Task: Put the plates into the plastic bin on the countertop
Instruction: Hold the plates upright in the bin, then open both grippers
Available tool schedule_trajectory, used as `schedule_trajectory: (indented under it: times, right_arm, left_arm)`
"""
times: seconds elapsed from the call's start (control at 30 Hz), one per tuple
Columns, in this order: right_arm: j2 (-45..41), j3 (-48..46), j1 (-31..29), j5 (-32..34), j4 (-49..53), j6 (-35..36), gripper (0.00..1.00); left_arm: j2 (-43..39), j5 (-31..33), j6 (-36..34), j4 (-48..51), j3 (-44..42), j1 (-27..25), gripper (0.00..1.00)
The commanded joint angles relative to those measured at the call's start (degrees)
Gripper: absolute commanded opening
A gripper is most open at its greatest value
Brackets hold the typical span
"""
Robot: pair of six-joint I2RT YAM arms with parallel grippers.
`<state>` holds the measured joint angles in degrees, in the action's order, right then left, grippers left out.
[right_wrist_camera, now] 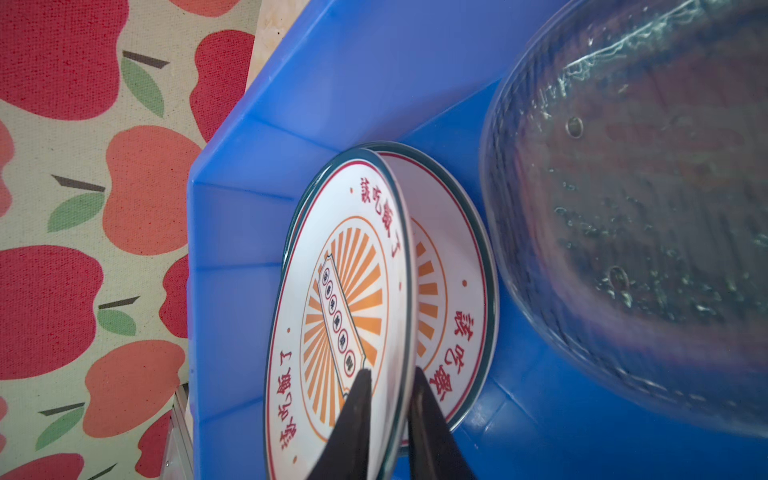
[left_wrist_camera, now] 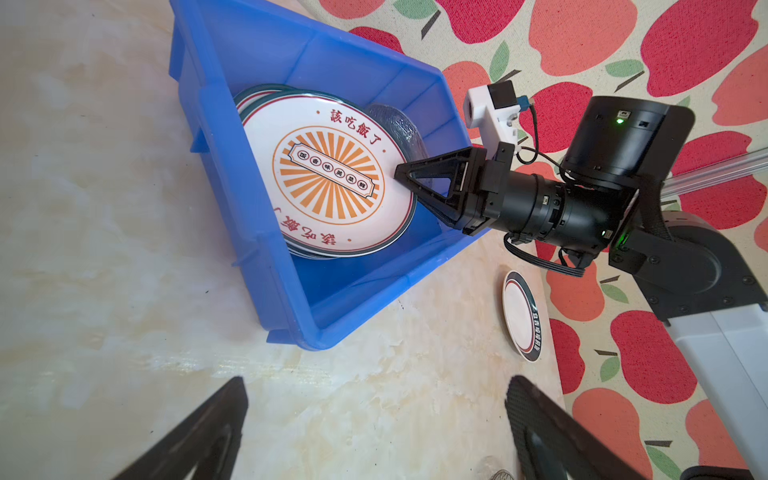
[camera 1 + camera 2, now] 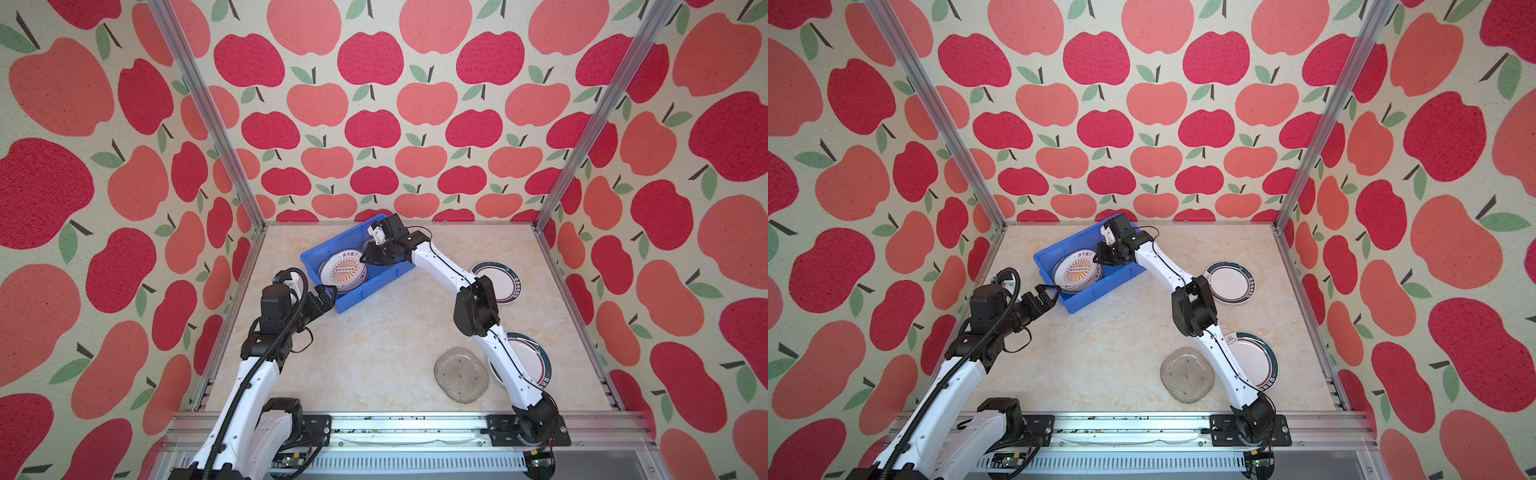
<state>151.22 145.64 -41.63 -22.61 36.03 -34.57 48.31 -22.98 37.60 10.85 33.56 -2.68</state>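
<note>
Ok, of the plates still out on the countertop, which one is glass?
The clear glass plate nearest the front rail, rounded-square; the far green-rimmed plate and near green-rimmed plate are round and white.

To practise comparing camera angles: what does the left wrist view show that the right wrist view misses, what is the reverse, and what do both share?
Left wrist only: the open left end effector and a green-rimmed plate on the countertop outside the bin. Right wrist only: the printed face of a second sunburst plate under the tilted top plate. Both: the bin, the glass plate, the top plate and the right end effector astride its rim.
</note>
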Motion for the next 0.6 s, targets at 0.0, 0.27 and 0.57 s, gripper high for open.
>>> schedule_trajectory:
  times: [0.0,0.27,0.57]
  right_arm:
    - [0.7,2.4,-0.5,-0.8,0.0,0.1,0.28]
    - [0.4,2.8,-0.5,0.7,2.4,1.5,0.44]
    - [2.8,4.9,-1.3,0.0,1.3,-1.0,0.56]
  left_arm:
    - [0.1,-0.5,0.2,-1.3,-0.7,0.3,0.99]
    - [-0.6,-0.4,0.3,-1.1,-1.0,0.3,0.99]
    - [0.1,-1.1,1.0,-2.0,-1.1,0.3,0.99]
